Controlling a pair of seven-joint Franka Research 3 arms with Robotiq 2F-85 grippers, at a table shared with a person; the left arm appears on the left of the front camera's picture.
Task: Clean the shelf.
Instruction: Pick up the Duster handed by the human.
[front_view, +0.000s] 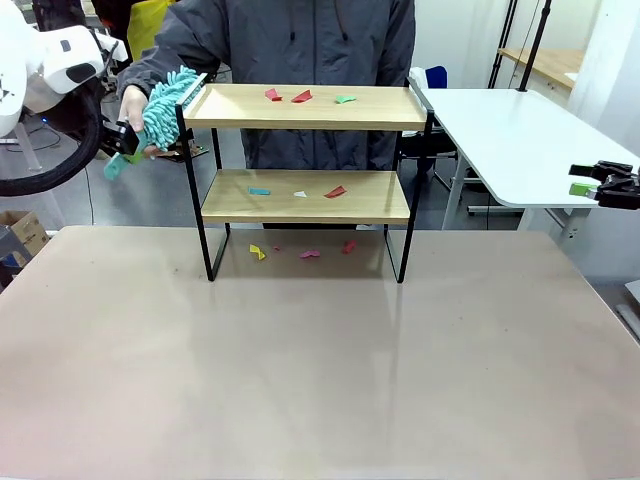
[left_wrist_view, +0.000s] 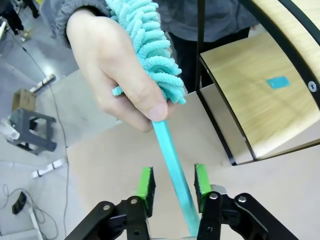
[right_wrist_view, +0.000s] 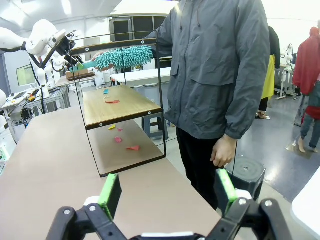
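Green-padded left gripper (left_wrist_view: 173, 181), jaws parted either side of the handle of a teal duster (left_wrist_view: 150, 45) without touching it, a person's hand (left_wrist_view: 115, 75) clenched around the duster just above, beside the shelf (front_view: 380, 110) standing on the table (front_view: 320, 370); right gripper (front_view: 580, 178) open, well apart.

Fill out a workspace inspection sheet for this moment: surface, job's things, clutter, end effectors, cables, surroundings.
Surface: beige table, bare at the near side.
Job's things: shelf upright at the far side; teal duster in the person's hand at its left end.
Clutter: paper scraps on both boards and the table beneath.
End effectors: left end effector straddles the duster handle, not clamped; right end effector open, empty.
Cables: black cable looped on the left arm.
Surroundings: person behind the shelf; white table at right.
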